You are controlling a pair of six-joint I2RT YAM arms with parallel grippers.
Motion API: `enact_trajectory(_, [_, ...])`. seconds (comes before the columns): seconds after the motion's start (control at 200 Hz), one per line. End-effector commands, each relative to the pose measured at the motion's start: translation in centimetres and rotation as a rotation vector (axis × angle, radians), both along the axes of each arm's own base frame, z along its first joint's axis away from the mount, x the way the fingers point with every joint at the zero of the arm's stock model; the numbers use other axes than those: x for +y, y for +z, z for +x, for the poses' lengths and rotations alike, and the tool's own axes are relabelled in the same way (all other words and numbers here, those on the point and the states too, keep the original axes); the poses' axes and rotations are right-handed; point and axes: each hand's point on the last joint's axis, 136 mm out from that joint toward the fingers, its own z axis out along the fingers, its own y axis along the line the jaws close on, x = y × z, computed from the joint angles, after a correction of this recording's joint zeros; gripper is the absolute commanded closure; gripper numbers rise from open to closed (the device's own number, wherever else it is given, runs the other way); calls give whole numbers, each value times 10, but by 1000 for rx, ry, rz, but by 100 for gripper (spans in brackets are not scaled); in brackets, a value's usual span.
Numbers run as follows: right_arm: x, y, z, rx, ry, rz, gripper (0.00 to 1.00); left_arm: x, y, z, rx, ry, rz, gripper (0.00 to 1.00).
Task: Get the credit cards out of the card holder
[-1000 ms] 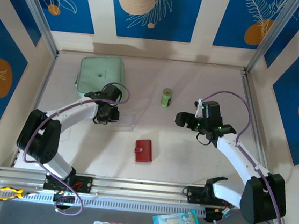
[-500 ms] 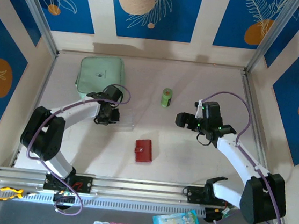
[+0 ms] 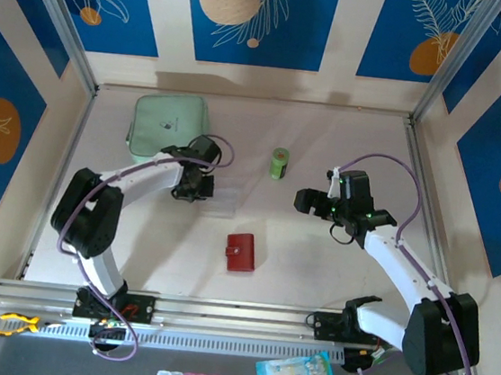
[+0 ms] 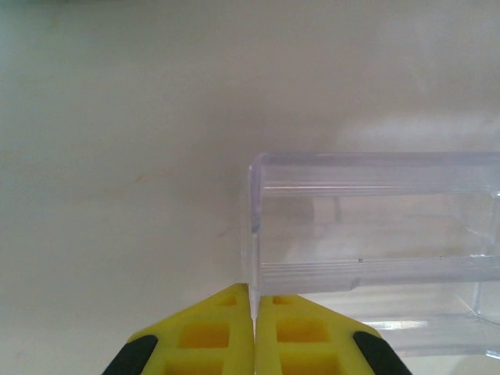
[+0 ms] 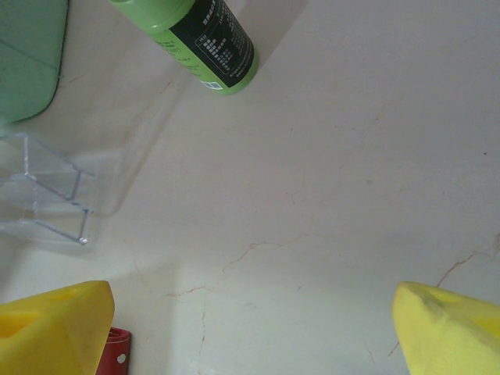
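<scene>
The red card holder point(image 3: 240, 252) lies closed on the table between the two arms, and a corner of it point(image 5: 114, 353) peeks in at the bottom left of the right wrist view. The credit cards are hidden. My left gripper point(image 3: 198, 186) is up and left of the holder, its yellow fingers point(image 4: 211, 332) shut on the thin end wall of a clear plastic stand point(image 4: 375, 234). My right gripper point(image 3: 305, 200) hangs open above bare table to the right of the holder, with nothing between its fingertips point(image 5: 250, 312).
A mint-green zip case point(image 3: 167, 124) lies at the back left, just behind the left gripper. A green bottle point(image 3: 279, 163) stands at the back centre, also seen lying across the top of the right wrist view point(image 5: 199, 43). The clear stand point(image 3: 219, 200) sits behind the holder.
My left gripper has slid to the right, and the clear stand has moved with it. The right arm and the red holder have stayed put.
</scene>
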Motion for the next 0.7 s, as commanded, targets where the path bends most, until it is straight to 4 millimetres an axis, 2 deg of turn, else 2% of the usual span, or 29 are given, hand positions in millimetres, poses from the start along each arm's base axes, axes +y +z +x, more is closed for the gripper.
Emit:
enact_trajectory(0.0, [-3,2,-3,-2,-10,6,8,-28,11,11,-11,-29,-22,94])
enact_trajectory(0.16, [-4,2,-3,-1,-8,4,8,-59,15,22,-13,-73,-18,94])
enact_trajectory(0.29, [-4,4,-4,-5,-6,4,8,-70,10,26,-8,-76,-17,94])
enact_trajectory(0.695, [-6,6,-7,-2,1,3,8,-48,-3,28,0,-57,85,92])
